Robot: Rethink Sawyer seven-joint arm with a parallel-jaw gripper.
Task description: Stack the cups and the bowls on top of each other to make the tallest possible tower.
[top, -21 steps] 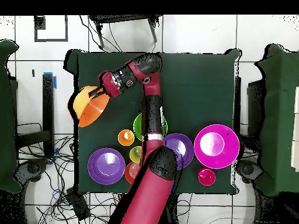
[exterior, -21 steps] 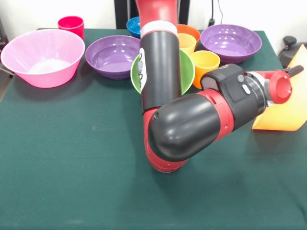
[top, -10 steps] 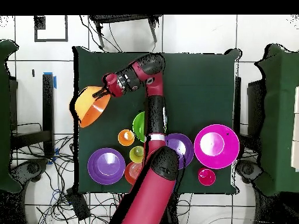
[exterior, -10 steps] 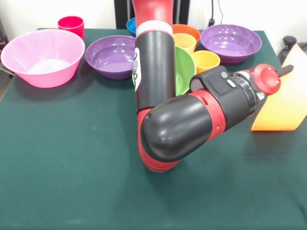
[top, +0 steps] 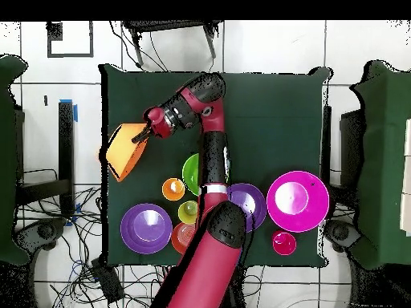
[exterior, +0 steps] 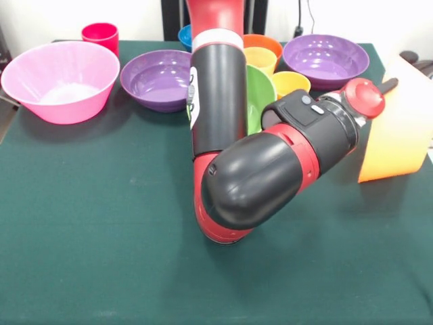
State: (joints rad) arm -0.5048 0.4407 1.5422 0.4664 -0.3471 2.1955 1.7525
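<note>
My gripper (exterior: 391,83) (top: 141,134) is shut on the rim of the big orange bowl (exterior: 398,132) (top: 124,151). The bowl hangs tipped on its side at the table's right edge in the front view. Along the far side stand the big pink bowl (exterior: 59,81), the red cup (exterior: 100,34), a purple bowl (exterior: 159,78), the pale yellow cup (exterior: 264,59), the orange cup (exterior: 291,82) and a second purple bowl (exterior: 326,59). My arm hides much of the green bowl (exterior: 260,98), the blue bowl (exterior: 187,34) and the orange-red bowl (exterior: 265,42).
The arm's black and red elbow (exterior: 250,183) bulks over the middle of the green table (exterior: 88,223). In the overhead view the held bowl reaches past the table's left edge, with cables on the floor (top: 88,241) beyond it.
The wrist has turned and the big orange bowl has tipped steeper. The bowl has shifted slightly toward the row of cups.
</note>
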